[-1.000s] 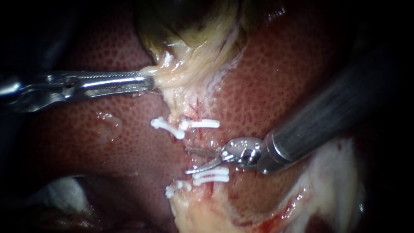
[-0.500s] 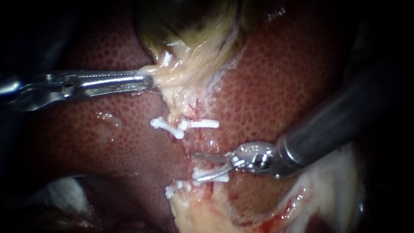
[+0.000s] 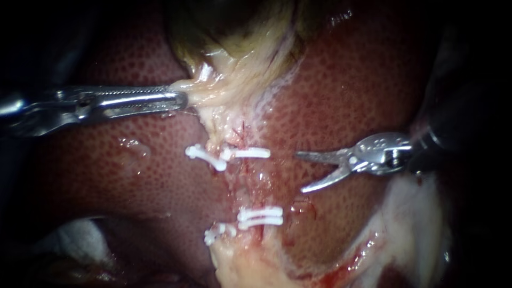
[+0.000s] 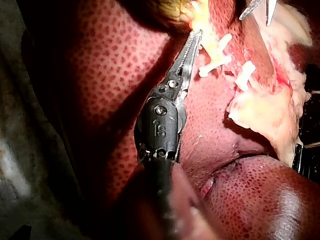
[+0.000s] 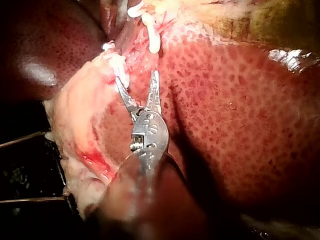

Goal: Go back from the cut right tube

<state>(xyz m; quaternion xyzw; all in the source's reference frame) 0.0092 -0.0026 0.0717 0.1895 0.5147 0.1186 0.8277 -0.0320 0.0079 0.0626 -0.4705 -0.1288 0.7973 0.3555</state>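
Endoscope view showed the right instrument (image 3: 300, 172) at centre right, jaws parted and empty. The cut right tube (image 3: 253, 184) ran vertically between clips (image 3: 260, 212), just left of its tips. The left instrument (image 3: 178, 100) gripped gallbladder tissue (image 3: 224, 90).

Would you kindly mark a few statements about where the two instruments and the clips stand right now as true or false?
1. The right instrument has its jaws open, holding nothing. True.
2. The left instrument has open jaws clear of all tissue. False: its jaws are shut on the pale tissue below the gallbladder.
3. Several white clips sit on the tissue below the gallbladder. True.
4. The right instrument's jaws grip a clip. False: they hang over the liver, apart from every clip.
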